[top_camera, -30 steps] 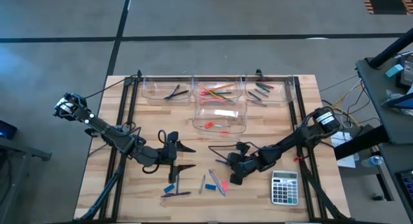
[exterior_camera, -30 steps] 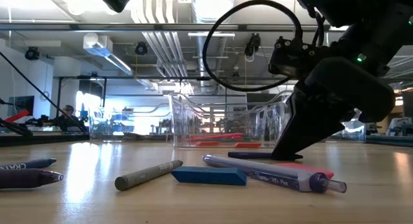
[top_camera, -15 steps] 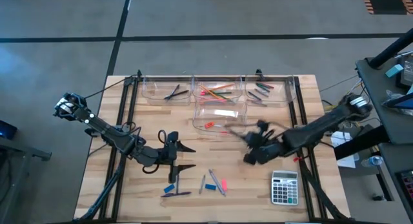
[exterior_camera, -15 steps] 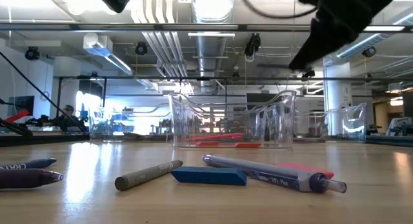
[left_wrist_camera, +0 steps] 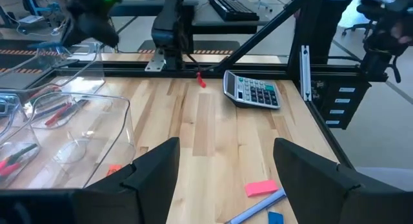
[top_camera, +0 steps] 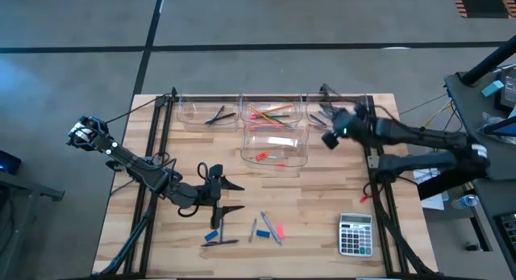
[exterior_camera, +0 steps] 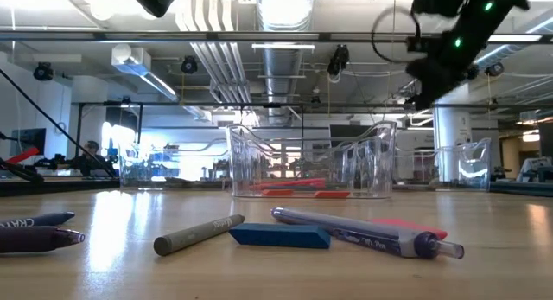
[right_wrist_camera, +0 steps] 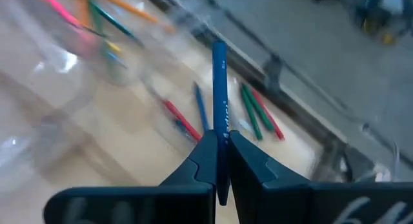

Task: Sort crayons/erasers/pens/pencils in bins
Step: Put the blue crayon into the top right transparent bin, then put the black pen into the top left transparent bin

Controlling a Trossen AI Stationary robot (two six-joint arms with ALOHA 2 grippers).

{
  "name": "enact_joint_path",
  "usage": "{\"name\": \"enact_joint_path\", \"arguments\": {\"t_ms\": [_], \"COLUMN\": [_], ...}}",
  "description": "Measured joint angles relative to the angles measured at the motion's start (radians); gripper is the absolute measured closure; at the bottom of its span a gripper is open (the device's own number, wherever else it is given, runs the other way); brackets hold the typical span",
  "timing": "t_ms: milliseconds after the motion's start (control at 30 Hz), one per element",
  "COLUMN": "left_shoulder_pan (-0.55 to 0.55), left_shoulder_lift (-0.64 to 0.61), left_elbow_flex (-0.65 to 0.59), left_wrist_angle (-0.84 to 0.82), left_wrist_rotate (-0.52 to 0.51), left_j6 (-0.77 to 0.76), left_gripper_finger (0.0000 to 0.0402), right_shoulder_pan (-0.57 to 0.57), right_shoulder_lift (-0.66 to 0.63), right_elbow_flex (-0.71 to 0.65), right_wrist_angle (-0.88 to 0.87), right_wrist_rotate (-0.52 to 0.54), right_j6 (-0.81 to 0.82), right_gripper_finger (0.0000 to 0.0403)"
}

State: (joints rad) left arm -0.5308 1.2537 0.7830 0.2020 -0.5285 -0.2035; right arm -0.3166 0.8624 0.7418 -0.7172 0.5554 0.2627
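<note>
My right gripper (top_camera: 330, 138) hangs shut on a blue crayon (right_wrist_camera: 219, 88) beside the near edge of the far right bin (top_camera: 337, 113), where green, red and blue sticks (right_wrist_camera: 257, 114) lie. The far middle bin (top_camera: 272, 110) holds pencils, the far left bin (top_camera: 208, 112) dark pens, the nearer middle bin (top_camera: 274, 145) red erasers. Near the front edge lie a blue eraser (top_camera: 211, 235), a pink eraser (top_camera: 280, 230), pens (top_camera: 270, 229) and a grey crayon (top_camera: 253, 229). My left gripper (top_camera: 235, 196) waits open above the table's left middle. My right gripper pinches the blue crayon between its two fingers, at the crayon's lower part (right_wrist_camera: 220, 139). The crayon lies along the fingers and sticks out well past their tips. It is lifted clear, slanting down toward the far right bin.
A grey calculator (top_camera: 355, 234) lies at the near right. A black frame rail (top_camera: 266, 95) runs behind the far bins, and side rails (top_camera: 372, 143) run down both sides. Bare wood lies between the nearer bin and the loose items.
My right gripper has risen from the loose items near the front and swung toward the table's far right, ending by the far right bin. It has turned and tipped on the way and stayed shut, carrying the blue crayon clear of the table.
</note>
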Motion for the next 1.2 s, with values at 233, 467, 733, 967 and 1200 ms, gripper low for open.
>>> {"name": "enact_joint_path", "arguments": {"t_ms": [233,467,733,967,1200], "left_shoulder_pan": [0.0,0.0,0.0,0.0,0.0], "left_shoulder_lift": [0.0,0.0,0.0,0.0,0.0], "left_elbow_flex": [0.0,0.0,0.0,0.0,0.0], "left_wrist_angle": [0.0,0.0,0.0,0.0,-0.001], "left_wrist_rotate": [0.0,0.0,0.001,0.001,0.005], "left_j6": [0.001,0.001,0.001,0.001,-0.03], "left_gripper_finger": [0.0165,0.0165,0.0165,0.0165,0.0165], "right_shoulder_pan": [-0.299,-0.366,-0.365,-0.334,-0.146], "right_shoulder_lift": [0.003,0.024,0.022,-0.018,-0.158], "right_elbow_flex": [-0.064,-0.079,-0.079,-0.079,-0.081], "right_wrist_angle": [0.113,0.155,0.154,0.117,0.137], "right_wrist_rotate": [-0.273,-0.327,-0.32,-0.4,-0.433], "right_j6": [-0.123,-0.157,-0.159,-0.128,-0.014], "right_gripper_finger": [0.039,0.0377,0.0265,0.0196,0.0198]}}
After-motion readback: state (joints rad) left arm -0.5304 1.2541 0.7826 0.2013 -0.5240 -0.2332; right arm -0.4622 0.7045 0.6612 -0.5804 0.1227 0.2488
